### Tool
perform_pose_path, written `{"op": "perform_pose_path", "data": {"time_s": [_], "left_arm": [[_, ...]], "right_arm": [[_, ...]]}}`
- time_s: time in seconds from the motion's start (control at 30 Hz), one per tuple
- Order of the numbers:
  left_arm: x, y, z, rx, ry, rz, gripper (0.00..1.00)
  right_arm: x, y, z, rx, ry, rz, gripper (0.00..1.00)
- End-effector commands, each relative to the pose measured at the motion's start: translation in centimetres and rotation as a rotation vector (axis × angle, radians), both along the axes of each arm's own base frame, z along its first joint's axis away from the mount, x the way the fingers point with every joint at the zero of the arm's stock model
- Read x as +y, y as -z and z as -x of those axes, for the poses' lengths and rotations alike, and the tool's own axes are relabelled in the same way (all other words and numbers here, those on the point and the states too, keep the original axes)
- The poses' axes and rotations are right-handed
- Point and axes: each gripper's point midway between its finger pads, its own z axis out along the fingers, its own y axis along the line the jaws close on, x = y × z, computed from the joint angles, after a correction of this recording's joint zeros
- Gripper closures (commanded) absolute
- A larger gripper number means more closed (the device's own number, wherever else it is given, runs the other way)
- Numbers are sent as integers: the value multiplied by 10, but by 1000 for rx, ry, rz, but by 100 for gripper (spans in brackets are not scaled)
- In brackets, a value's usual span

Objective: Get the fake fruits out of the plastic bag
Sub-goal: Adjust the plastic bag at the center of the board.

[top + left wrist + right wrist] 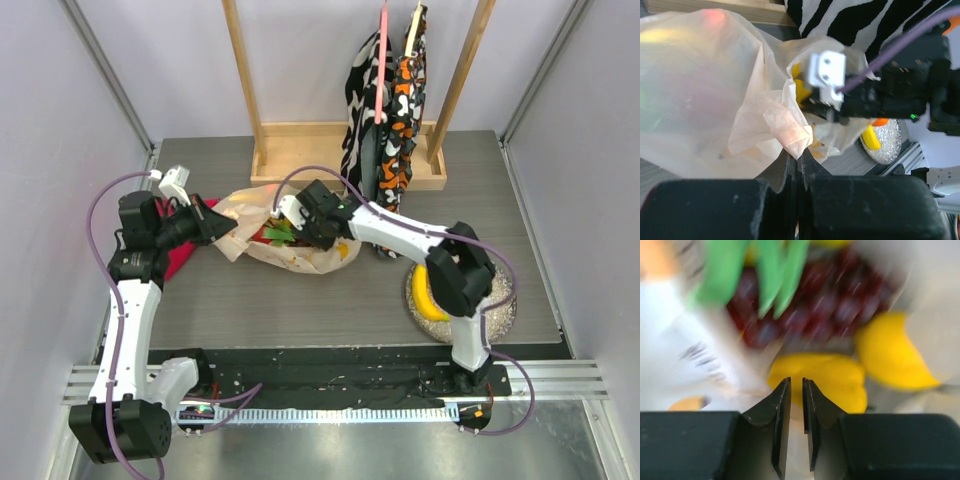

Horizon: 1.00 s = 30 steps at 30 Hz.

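Observation:
The plastic bag [250,215] lies crumpled left of the table's middle, its mouth toward the right. My left gripper [213,225] is shut on a fold of the bag's film [790,135], its jaws [799,152] pinched together. My right gripper [312,228] is in the bag's mouth, its jaws [796,381] a narrow slit apart with nothing between them. Just ahead of it lie a dark purple grape bunch [820,310] with green leaves [765,270] and yellow fruits [825,377]. The view is blurred. A yellow banana [430,300] lies on the silver plate [500,305].
A red cloth [180,258] lies under the bag's left end. A wooden rack [300,150] with patterned hanging cloths [385,110] stands at the back. The right arm [890,95] crosses in front of the bag's mouth. Grey walls close both sides.

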Motion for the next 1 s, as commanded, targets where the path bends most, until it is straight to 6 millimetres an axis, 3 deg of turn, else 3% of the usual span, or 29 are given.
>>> {"op": "perform_pose_path", "data": {"time_s": [0.0, 0.1, 0.17, 0.33, 0.47, 0.6, 0.7, 0.77, 0.97], "left_arm": [[-1, -19, -1, -66, -4, 17, 100], [0, -26, -5, -78, -9, 26, 100], [0, -26, -8, -77, -11, 26, 100], [-1, -27, -10, -66, -10, 42, 96], [-1, -29, -8, -74, -10, 39, 96], [-1, -28, -7, -70, -9, 38, 95], [-1, -24, -8, -61, -6, 36, 95], [0, -23, -9, -62, -10, 33, 93], [0, -23, -9, -63, -11, 30, 87]], "right_arm": [[-48, 2, 70, 126, -44, 93, 77], [-61, 20, 90, 169, -55, 133, 76], [-64, 27, 87, 163, -62, 163, 76], [-65, 17, 57, 83, -57, 257, 70], [-54, -40, 13, 31, 53, 121, 69], [-54, -78, -8, 59, 101, 22, 64], [-60, -79, -24, 87, 170, 0, 60], [-64, -69, -32, 115, 210, -7, 59], [-61, -48, -41, 174, 266, -38, 59]]}}
